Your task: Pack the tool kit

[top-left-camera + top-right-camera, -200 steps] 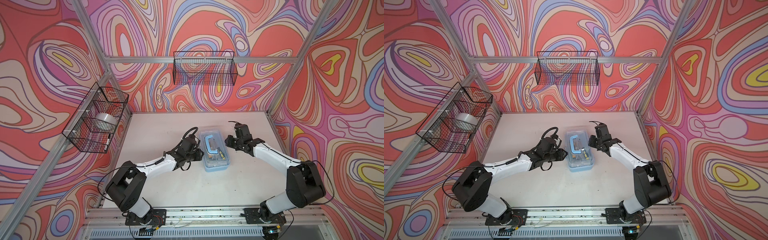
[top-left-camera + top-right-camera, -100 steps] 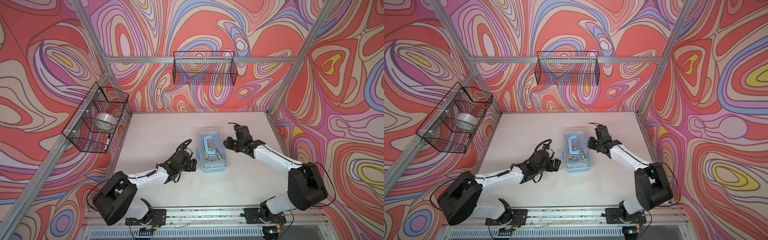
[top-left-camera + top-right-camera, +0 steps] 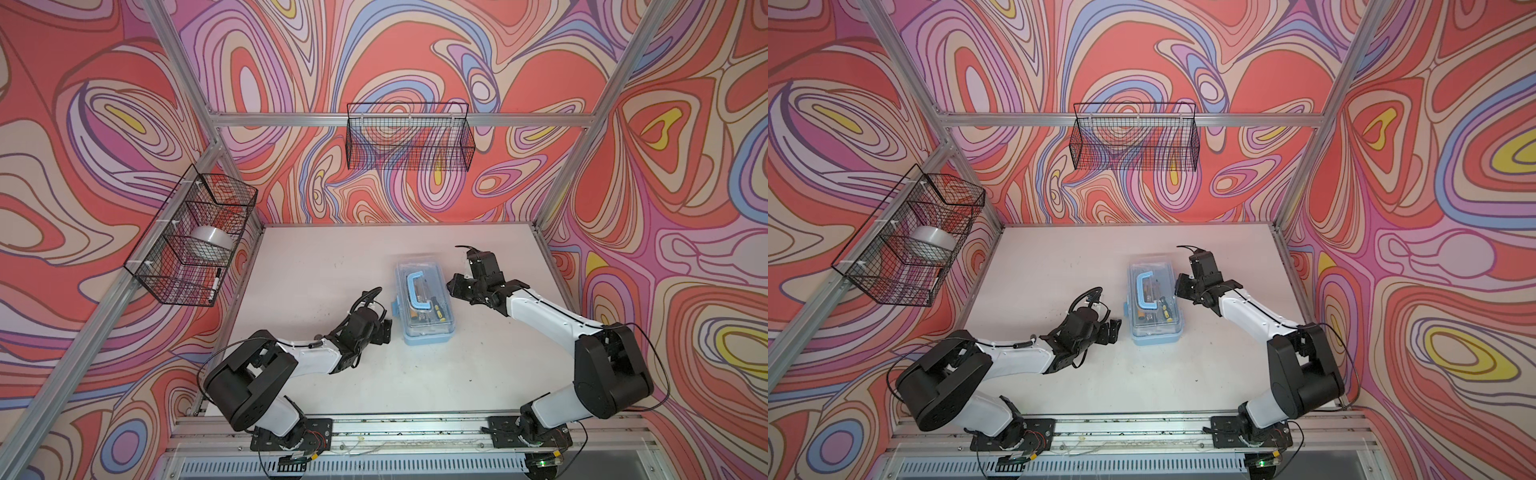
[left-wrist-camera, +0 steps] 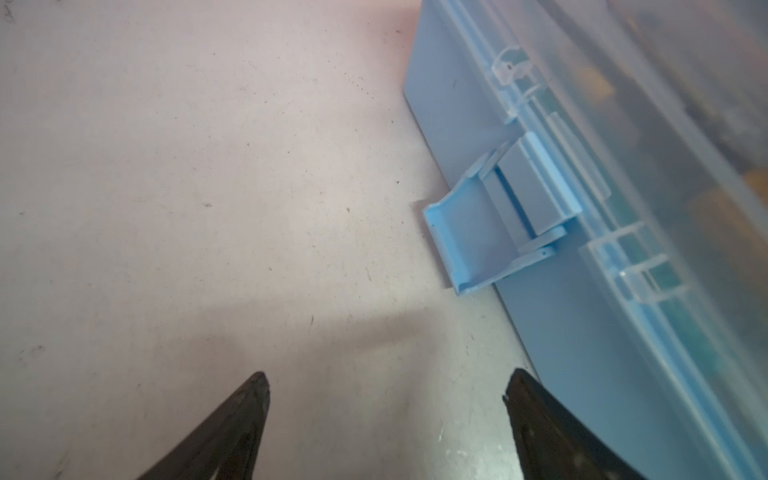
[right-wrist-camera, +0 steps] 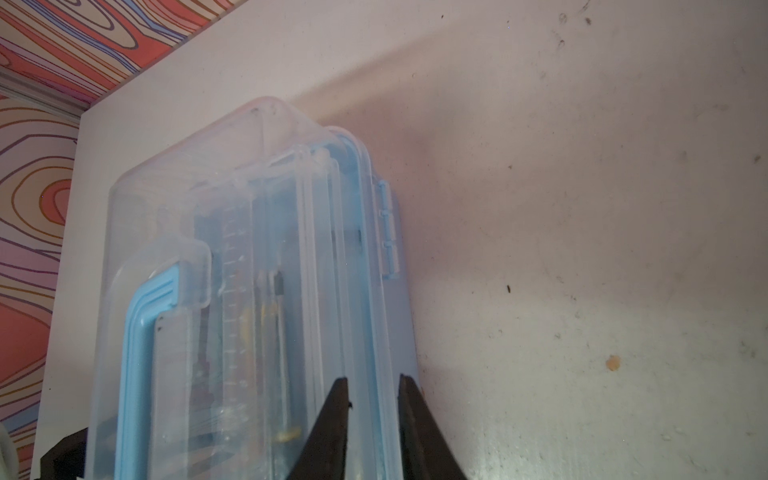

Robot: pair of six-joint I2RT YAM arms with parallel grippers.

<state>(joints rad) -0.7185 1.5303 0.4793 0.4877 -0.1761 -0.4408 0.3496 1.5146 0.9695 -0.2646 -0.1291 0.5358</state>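
though the white bench [image 3: 316,266] fills the floor of the cell, the task's item takes only its middle.
back basket [image 3: 409,137]: black wire, hung on the rear wall.
side basket [image 3: 191,245]: black wire, on the left wall, with a pale roll [image 3: 208,245] inside.
tool kit [image 3: 428,332]: light-blue case with its clear lid down. it lies flat mid-bench between the two arms, long axis front to back. tools show through the lid, blurred.
handle [image 3: 409,291]: blue, lying flat on the lid.
latch [image 4: 469,249]: on the left arm's side of the case, sticking out from the wall, unfastened.
left gripper [image 4: 386,382]: jaws wide apart, holding nothing, low over bare bench just beside the case and near the latch.
right gripper [image 5: 372,384]: jaws narrow, holding nothing, close by the case's rim on the opposite long side.
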